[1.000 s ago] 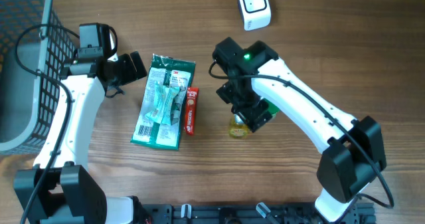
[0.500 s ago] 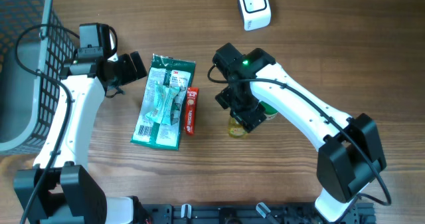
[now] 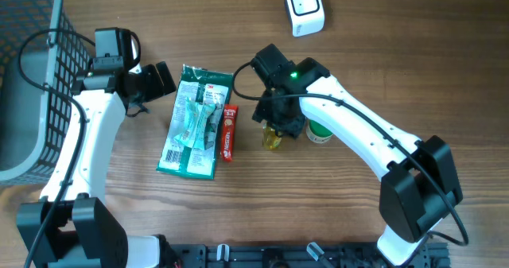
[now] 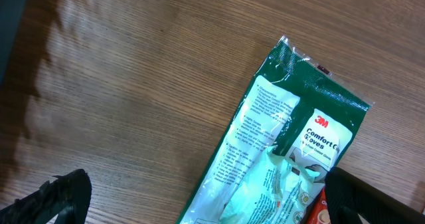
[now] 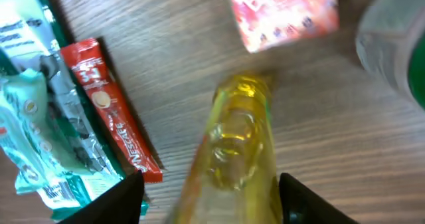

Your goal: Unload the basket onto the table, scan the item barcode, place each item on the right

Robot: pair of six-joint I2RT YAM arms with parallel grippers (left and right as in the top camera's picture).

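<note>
While right fingers (image 5: 106, 201) flank the yellow bottle (image 5: 236, 144) (loosely), left fingers (image 4: 56, 199) gape.

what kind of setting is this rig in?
Probably a mock shop checkout on a wooden table: white scanner, grey wire basket, packaged goods like the 3M gloves pack and Nestle stick.

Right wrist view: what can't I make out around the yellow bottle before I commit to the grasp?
- Clear yellow plastic bottle: no barcode shows here. Overhead, the right arm covers most of it.
- Right arm's fingers: only blurred ends show at the bottom edge, so contact with the bottle is unclear.
- Pink-red box: blurred, print unreadable.
- Grey-green container: cut off by the right edge.
</note>
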